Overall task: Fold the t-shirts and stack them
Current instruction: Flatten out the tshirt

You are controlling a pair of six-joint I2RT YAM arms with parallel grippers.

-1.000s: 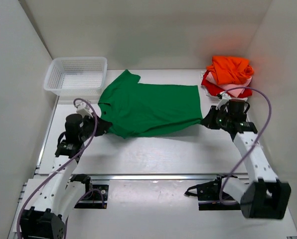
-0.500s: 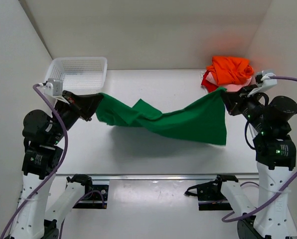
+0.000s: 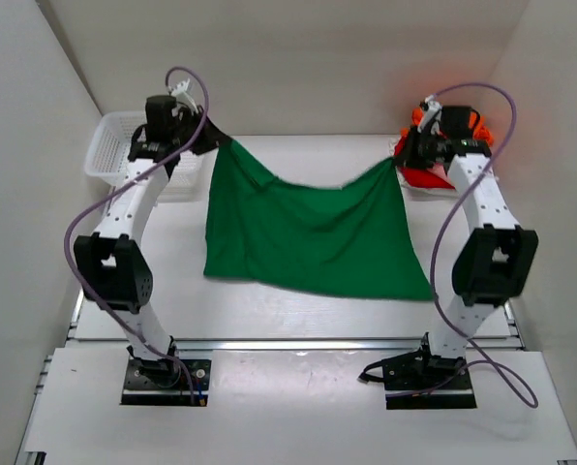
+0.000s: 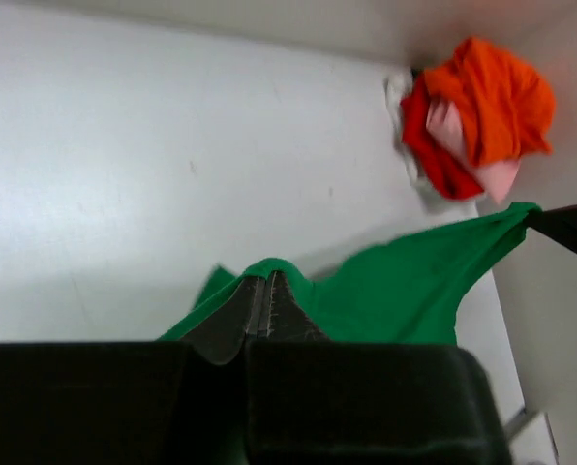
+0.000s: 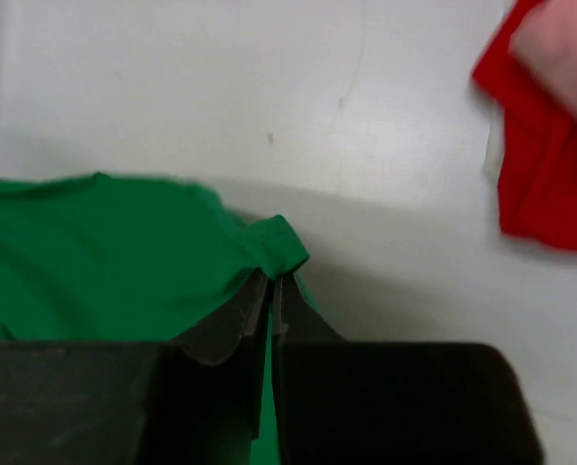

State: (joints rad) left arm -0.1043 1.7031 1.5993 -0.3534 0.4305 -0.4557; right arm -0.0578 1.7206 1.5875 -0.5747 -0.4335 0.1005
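The bright green t-shirt [image 3: 308,232] hangs stretched between my two grippers above the table, its lower edge draping toward the near side. My left gripper [image 3: 221,141] is shut on its far left corner, next to the basket; in the left wrist view [image 4: 259,281] the cloth [image 4: 414,291] folds over the closed fingertips. My right gripper [image 3: 401,162] is shut on its far right corner; the right wrist view [image 5: 272,278] shows the green cloth [image 5: 105,252] pinched between the fingers. A pile of orange, red and pale pink t-shirts [image 3: 451,136] lies at the far right corner.
A white mesh basket [image 3: 124,150] stands at the far left, partly behind my left arm. White walls close in the table on the left, right and back. The shirt pile also shows in the left wrist view [image 4: 477,116] and the right wrist view [image 5: 545,145].
Both arms have lifted the green shirt off the table and carried its corners up and to the far side. It now hangs spread out between them instead of lying flat.
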